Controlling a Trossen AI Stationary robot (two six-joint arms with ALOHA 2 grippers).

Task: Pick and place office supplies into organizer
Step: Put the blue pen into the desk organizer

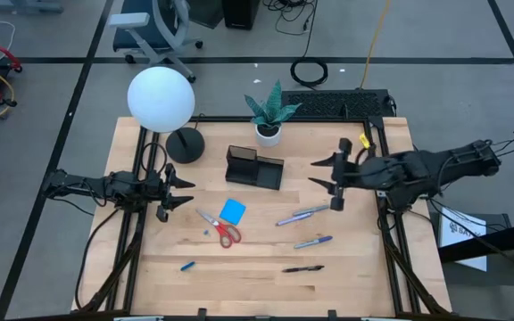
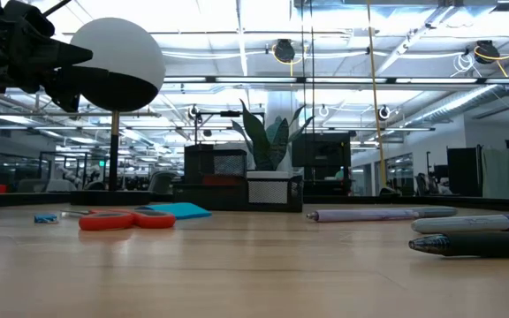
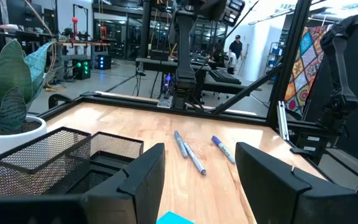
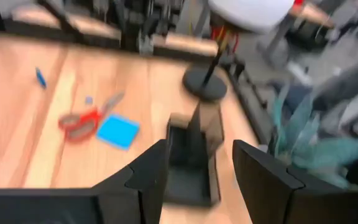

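Observation:
The black mesh organizer [image 1: 254,167] stands on the table's far middle, in front of the white plant pot. Near of it lie the blue note pad [image 1: 233,211] and the red-handled scissors [image 1: 223,228]. Three grey, blue or purple pens [image 1: 302,215] [image 1: 313,242] and a black pen [image 1: 302,268] lie to the right. A small blue piece [image 1: 187,265] lies near the front. My left gripper [image 1: 181,192] hovers open left of the pad, above the table. My right gripper [image 1: 321,175] hovers open right of the organizer [image 4: 191,158], pointing at it.
A lamp with a white globe [image 1: 161,98] and round black base [image 1: 185,144] stands at the far left. The potted plant [image 1: 269,116] sits behind the organizer. Bare wood [image 1: 257,290] runs along the near edge. A person [image 3: 235,45] stands far off in the room.

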